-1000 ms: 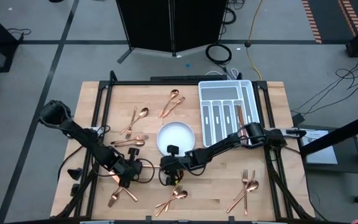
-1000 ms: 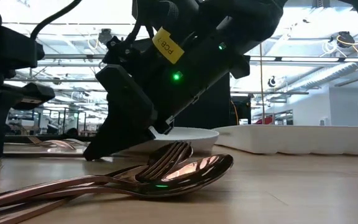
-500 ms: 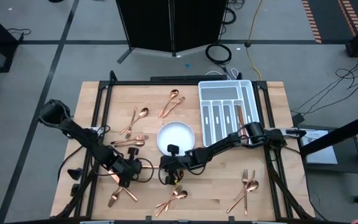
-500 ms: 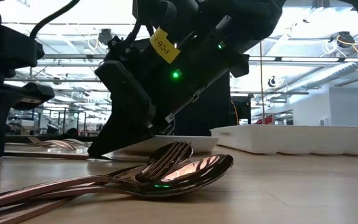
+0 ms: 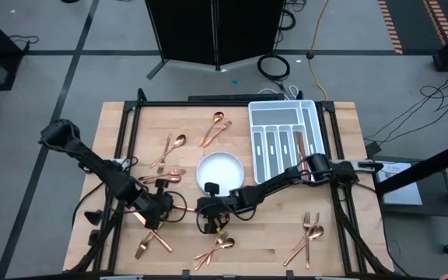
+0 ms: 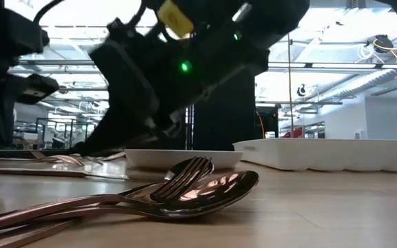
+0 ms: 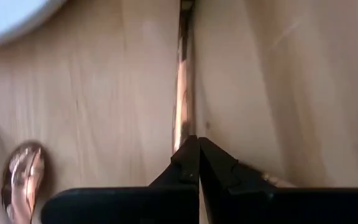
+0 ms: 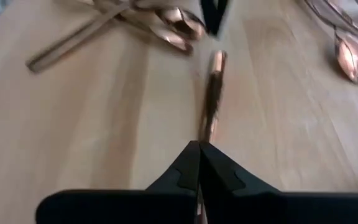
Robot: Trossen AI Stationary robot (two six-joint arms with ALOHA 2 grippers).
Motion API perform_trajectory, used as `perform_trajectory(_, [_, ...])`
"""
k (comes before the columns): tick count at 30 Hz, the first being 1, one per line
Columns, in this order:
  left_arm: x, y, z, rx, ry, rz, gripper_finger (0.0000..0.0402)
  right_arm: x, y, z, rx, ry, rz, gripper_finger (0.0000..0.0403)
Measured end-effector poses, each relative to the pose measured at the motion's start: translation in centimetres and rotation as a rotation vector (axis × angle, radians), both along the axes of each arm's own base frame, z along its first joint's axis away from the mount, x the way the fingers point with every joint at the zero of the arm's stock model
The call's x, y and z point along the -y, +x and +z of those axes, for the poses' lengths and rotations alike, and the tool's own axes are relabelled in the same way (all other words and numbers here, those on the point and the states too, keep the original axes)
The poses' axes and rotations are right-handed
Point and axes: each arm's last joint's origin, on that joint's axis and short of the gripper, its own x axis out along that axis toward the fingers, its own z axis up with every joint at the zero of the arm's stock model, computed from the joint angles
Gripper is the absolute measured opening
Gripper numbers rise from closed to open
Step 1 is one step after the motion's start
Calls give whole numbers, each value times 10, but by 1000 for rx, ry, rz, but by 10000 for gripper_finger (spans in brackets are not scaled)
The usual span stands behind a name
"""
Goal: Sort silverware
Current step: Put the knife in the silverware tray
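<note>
One slim copper piece of silverware [image 5: 183, 208] lies below my two grippers near the table's middle front. My left gripper [image 5: 168, 207] is shut, empty, above one end and my right gripper [image 5: 206, 208] is shut, empty, above the other. The left wrist view shows the piece [image 7: 182, 81] running straight out beyond the shut fingers [image 7: 188, 155]. The right wrist view shows it [image 8: 211, 93] doing the same, with the other gripper's dark tip beyond. Which kind of piece it is I cannot tell. My left gripper has its two shut fingers above one end of the slim piece [image 7: 185, 134], coming steeply from above on the table's left side, with the fingers pointing along the piece. My right gripper has its two shut fingers above the opposite end [image 8: 202, 137], slanting down from the table's right side, also along the piece. The piece lies on the wood.
A round white plate [image 5: 221, 159] lies just beyond the grippers. The white divided tray [image 5: 264, 136] stands at the far right with a piece inside. Loose silverware lies in piles at near left [image 5: 152, 243], near centre [image 5: 216, 250], near right [image 5: 308, 237] and left [image 5: 164, 177].
Both grippers have risen a little. In the low view my right gripper has lifted off the tabletop. My left gripper has drawn slightly toward the far edge, and that arm's elbow has swung toward the table's left.
</note>
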Motion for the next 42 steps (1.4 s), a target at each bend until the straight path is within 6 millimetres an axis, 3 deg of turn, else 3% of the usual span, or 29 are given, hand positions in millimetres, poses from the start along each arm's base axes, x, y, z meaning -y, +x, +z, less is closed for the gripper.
perform_trajectory(17, [2, 4, -18, -71, 70, 9, 0, -1, 1, 3, -12, 14, 18, 7])
perform_trajectory(28, [2, 4, -18, -76, 65, 7, 0, -1, 1, 3, -14, 41, -9, 140])
perform_trajectory(32, [1, 2, -22, -72, 61, 8, 0, 0, -1, -4, -55, 34, -31, 170])
perform_trajectory(42, [-3, -3, -34, -45, 19, 27, 0, 2, 1, -28, -84, 3, -111, 150])
